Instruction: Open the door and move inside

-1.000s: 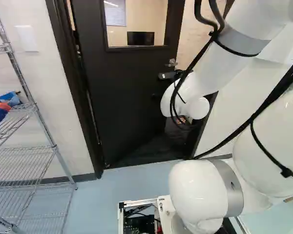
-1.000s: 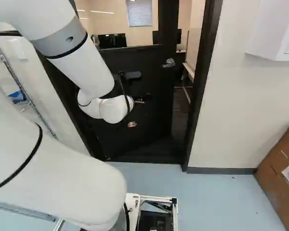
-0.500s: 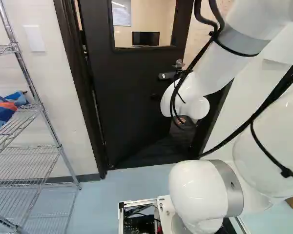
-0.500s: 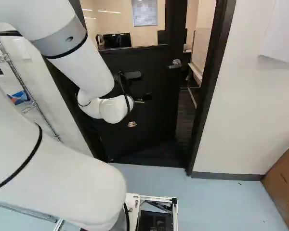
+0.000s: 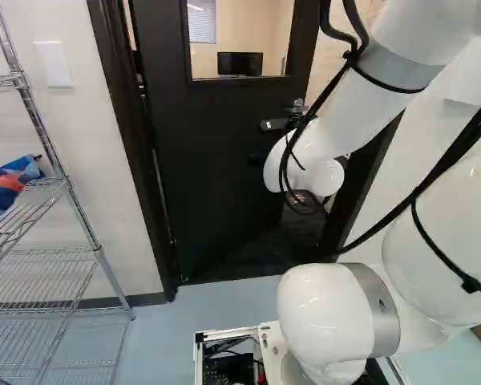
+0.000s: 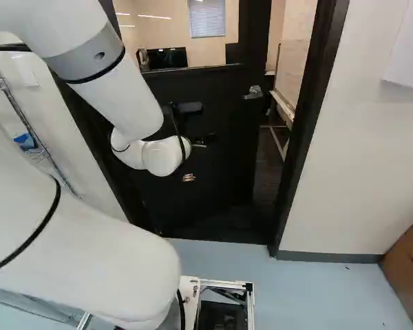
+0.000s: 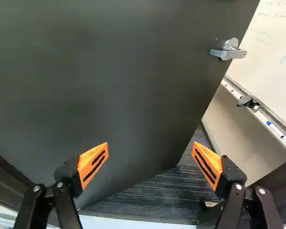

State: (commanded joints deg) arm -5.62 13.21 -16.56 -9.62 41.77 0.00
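The dark door [image 5: 200,160] stands partly open, swung inward, with a gap between its handle edge and the dark frame [image 6: 306,130]. Its lever handle [image 6: 253,92] is to the right of my wrist in the right base view. My gripper [image 6: 188,177] is low in front of the door panel, partly hidden by the wrist. In the wrist view the gripper [image 7: 150,148] is open, fingers wide apart with nothing between them. Ahead of it is the door panel [image 7: 109,86]; the handle [image 7: 229,50] lies farther off, beyond the right finger.
A wire shelf [image 5: 44,188] stands left of the doorway. Right of it are a pale wall [image 6: 365,165], a wall-mounted box [image 6: 409,55] and a cardboard box [image 6: 409,258]. Through the gap show dark flooring [image 7: 157,195] and a whiteboard [image 7: 271,43] with a marker tray.
The base has moved, shifting doorway and walls rightward in both base views. The gap beside the door looks a little wider. The arm holds its pose against its lowest joint.
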